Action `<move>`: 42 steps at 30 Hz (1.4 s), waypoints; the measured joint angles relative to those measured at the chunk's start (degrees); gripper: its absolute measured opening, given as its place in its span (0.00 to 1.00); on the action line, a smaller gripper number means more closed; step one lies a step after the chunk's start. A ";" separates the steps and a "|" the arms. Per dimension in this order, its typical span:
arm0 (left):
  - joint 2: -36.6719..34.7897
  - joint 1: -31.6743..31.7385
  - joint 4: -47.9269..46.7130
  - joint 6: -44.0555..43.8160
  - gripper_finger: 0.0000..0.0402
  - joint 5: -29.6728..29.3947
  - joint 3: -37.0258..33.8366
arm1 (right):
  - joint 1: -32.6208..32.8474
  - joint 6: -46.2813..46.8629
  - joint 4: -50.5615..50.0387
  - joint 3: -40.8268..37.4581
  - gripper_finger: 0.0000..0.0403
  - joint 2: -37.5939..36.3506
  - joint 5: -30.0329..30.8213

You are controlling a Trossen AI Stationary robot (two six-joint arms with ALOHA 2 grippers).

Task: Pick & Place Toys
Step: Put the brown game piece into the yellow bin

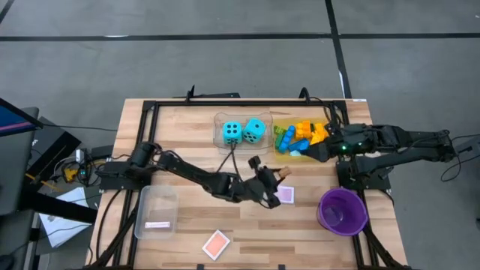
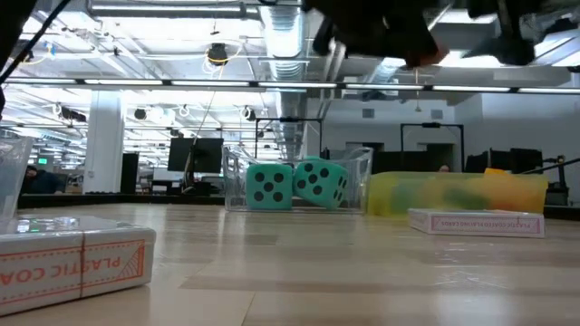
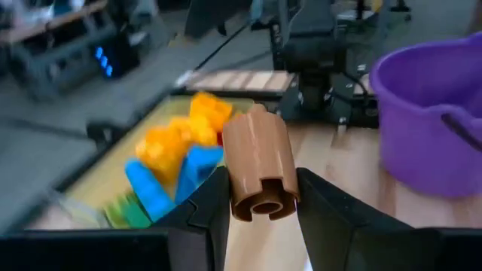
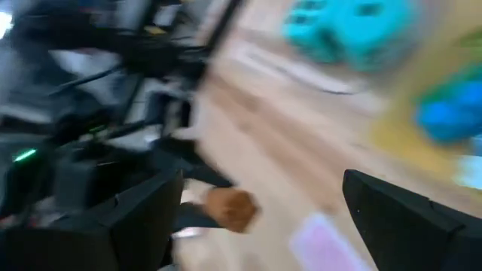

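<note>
My left gripper [image 1: 277, 180] hangs over the table's middle, shut on a brown round brick [image 3: 260, 169]. Beneath it on the wood lies a pink tile [image 1: 286, 196]. Two turquoise dice [image 1: 244, 132] sit in a clear tray at the far side. Beside them, a yellow tray [image 1: 279, 150] holds several blue, yellow, orange and green bricks [image 1: 301, 137]. My right gripper [image 1: 319, 148] hovers open over that tray's right part, with nothing between its fingers [image 4: 143, 218]. An orange tile [image 1: 216, 244] lies near the front edge. My left gripper pinches the brown brick's round sides [image 3: 239, 197] between its two fingers, near the brick's hollow end. The fingers reach almost level toward the table's right. The brick is lifted clear of the table, tilted, with its hollow end toward the wrist.
A purple bowl [image 1: 343, 210] stands at the front right, close to my left gripper. A clear tray [image 1: 155, 211] with a card in it lies at the front left. The right arm's body [image 1: 390, 142] stretches in from the right edge.
</note>
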 joint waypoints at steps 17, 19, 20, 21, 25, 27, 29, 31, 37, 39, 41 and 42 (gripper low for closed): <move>-13.06 2.88 -1.87 12.92 0.29 6.40 -1.95 | 2.70 2.69 31.50 -0.02 0.89 15.95 -4.32; -13.55 2.87 -1.87 12.95 0.29 6.37 -2.75 | 3.02 2.84 35.18 0.01 0.89 17.89 -4.31; -13.66 2.87 -1.96 12.96 0.29 6.34 -2.99 | 3.04 3.19 35.91 0.02 0.89 18.52 -4.31; -13.68 2.87 -1.80 12.95 0.29 6.32 -3.16 | 3.05 3.66 36.19 0.02 0.89 18.97 -4.31; -13.70 2.44 -1.93 12.99 0.29 6.18 -3.48 | 3.02 3.96 36.79 0.02 0.87 19.89 -4.32; -13.70 2.41 -2.60 12.95 0.29 6.19 -3.45 | 3.02 3.94 36.90 0.02 0.85 19.78 -4.32; -13.70 2.39 -4.44 12.95 0.29 6.01 -3.46 | 3.04 3.75 36.66 0.01 0.82 19.25 -4.34; -13.70 2.39 -5.07 12.98 0.29 4.80 -3.45 | 3.02 3.32 36.81 0.00 0.80 18.82 -4.12; -13.72 2.38 -5.45 12.94 0.29 3.63 -3.41 | 3.00 3.26 35.52 -0.02 0.75 17.96 -4.13; -13.70 2.59 -5.45 12.92 0.29 3.21 -3.41 | 3.02 3.24 35.19 -0.02 0.75 18.00 -4.08; -13.70 2.62 -5.48 12.88 0.29 0.90 -3.41 | 3.00 3.27 35.35 0.00 0.75 18.29 -4.13; -13.70 2.76 -5.48 12.82 0.29 0.33 -3.41 | 2.98 3.14 35.21 0.00 0.75 18.30 -3.92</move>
